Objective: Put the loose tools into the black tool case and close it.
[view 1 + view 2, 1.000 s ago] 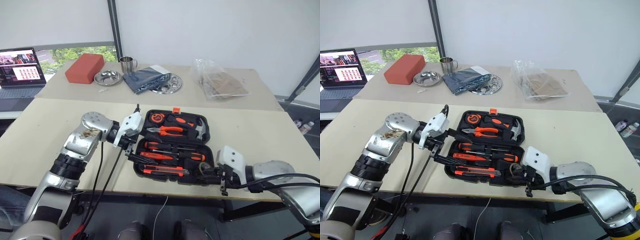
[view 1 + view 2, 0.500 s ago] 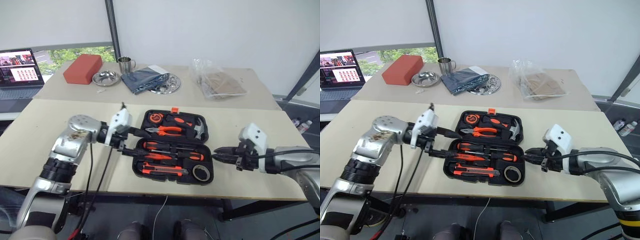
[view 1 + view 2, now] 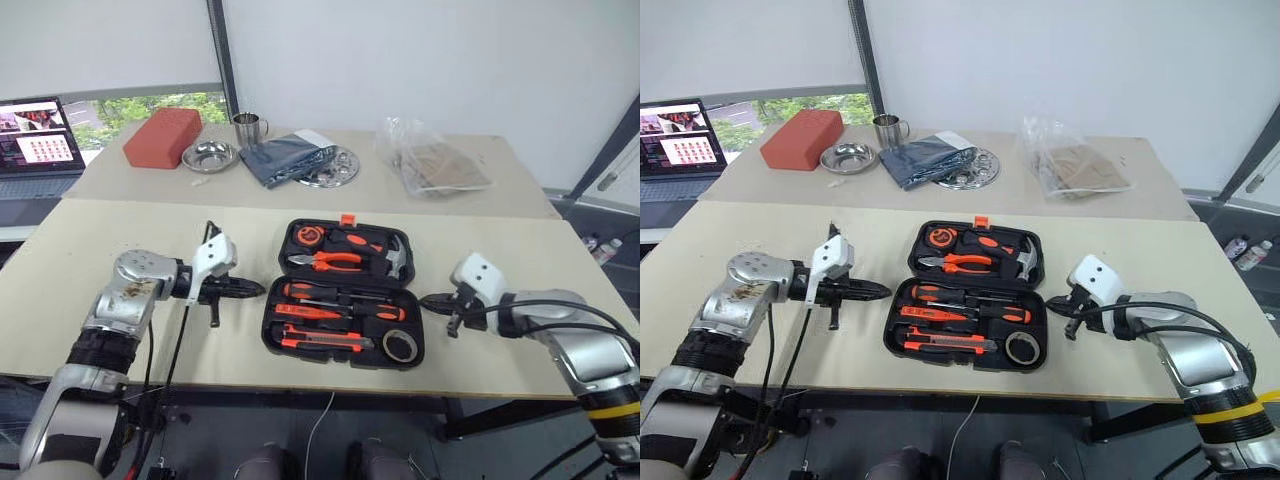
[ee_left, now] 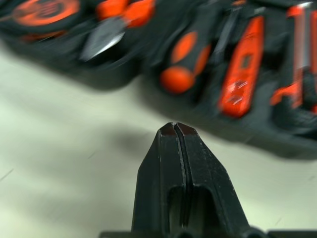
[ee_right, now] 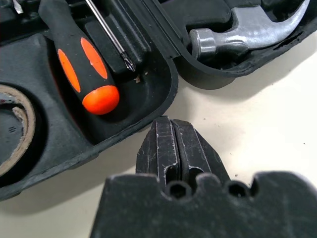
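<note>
The black tool case lies open at the middle of the near table. Its near half holds two black-and-orange screwdrivers, a slim orange screwdriver, the utility knife and the grey tape roll. Pliers, a hammer and a round tape measure fill the far half. My left gripper is shut and empty, just left of the case. To the case's right, my right gripper is also shut and empty, its tip close to the rim.
The far table carries a red-brown block, a metal bowl, a metal cup, a blue cloth, a metal plate and a plastic bag. A laptop stands at the far left.
My left gripper drew back leftward out of the case and shut. My right gripper left the case's front right corner, moved to its right side and shut; the tape roll stays in the case.
</note>
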You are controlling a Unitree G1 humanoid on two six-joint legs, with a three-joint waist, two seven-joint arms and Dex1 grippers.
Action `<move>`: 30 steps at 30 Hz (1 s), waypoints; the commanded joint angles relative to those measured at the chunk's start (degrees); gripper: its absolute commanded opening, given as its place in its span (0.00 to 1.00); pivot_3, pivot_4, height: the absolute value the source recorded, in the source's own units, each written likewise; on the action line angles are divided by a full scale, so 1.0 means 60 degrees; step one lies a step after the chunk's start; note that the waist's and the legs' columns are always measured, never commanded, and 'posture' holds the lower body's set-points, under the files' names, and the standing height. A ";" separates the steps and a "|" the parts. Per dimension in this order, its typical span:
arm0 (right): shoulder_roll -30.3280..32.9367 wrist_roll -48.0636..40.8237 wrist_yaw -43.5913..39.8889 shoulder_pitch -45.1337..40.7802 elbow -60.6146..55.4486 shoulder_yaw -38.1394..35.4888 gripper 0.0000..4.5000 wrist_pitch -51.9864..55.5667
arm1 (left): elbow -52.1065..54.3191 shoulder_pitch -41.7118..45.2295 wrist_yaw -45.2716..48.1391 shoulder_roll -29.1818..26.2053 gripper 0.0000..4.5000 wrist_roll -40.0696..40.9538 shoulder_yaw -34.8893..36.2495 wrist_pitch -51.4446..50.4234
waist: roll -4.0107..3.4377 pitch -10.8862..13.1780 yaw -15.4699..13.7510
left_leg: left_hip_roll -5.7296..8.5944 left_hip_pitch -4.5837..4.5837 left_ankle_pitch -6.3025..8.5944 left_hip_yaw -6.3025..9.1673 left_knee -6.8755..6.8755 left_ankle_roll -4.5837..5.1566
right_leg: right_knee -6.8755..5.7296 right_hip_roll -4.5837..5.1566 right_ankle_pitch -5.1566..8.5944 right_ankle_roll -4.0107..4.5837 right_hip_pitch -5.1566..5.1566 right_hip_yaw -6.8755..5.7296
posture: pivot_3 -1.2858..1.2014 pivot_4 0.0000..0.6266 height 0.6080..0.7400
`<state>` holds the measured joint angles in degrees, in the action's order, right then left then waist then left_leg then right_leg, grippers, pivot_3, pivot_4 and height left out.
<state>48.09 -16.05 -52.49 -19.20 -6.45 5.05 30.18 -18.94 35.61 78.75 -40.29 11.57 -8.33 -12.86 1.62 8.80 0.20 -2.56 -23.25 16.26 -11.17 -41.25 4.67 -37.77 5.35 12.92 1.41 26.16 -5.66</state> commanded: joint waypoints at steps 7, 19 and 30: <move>0.0489 -0.0869 -0.1461 0.1388 -0.2250 -0.0410 0.00 -0.0168 | 0.2838 -0.1462 0.0846 -0.0695 0.00 0.0965 -0.0068 -0.1402 | 0.0000 0.0000 0.0152 | -0.0015 0.0030 -0.0006 -0.0002 0.0017 -0.0028 | -0.0036 -0.0008 0.0019 0.0002 0.0004 0.0014 | 0.52 0.24 0.97; 0.0307 -0.0191 -0.0518 0.1747 -0.1513 -0.0885 0.00 -0.0399 | -0.0621 0.0153 -0.0410 -0.1253 0.00 0.0055 0.0745 -0.0430 | 0.0000 0.0000 0.0048 | -0.0010 0.0038 -0.0007 0.0002 0.0018 -0.0030 | -0.0036 0.0012 0.0036 -0.0026 -0.0006 0.0020 | 0.52 0.24 0.97; -0.0447 0.0461 -0.0327 0.0601 -0.0507 -0.0186 0.00 -0.0906 | 0.0273 -0.0303 -0.0041 0.0157 0.00 0.0131 -0.0083 -0.0498 | 0.0000 0.0001 0.0032 | -0.0001 0.0009 -0.0008 -0.0012 0.0016 -0.0030 | -0.0032 0.0000 0.0010 0.0020 0.0014 0.0001 | 0.52 0.24 0.97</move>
<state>45.00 -11.99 -52.79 -15.27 -7.16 4.26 25.40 -22.33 33.58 76.45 -39.51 9.32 -9.06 -14.39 1.62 8.80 0.40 -2.56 -23.20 16.22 -11.23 -41.16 4.50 -37.97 5.35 12.98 1.53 26.24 -5.65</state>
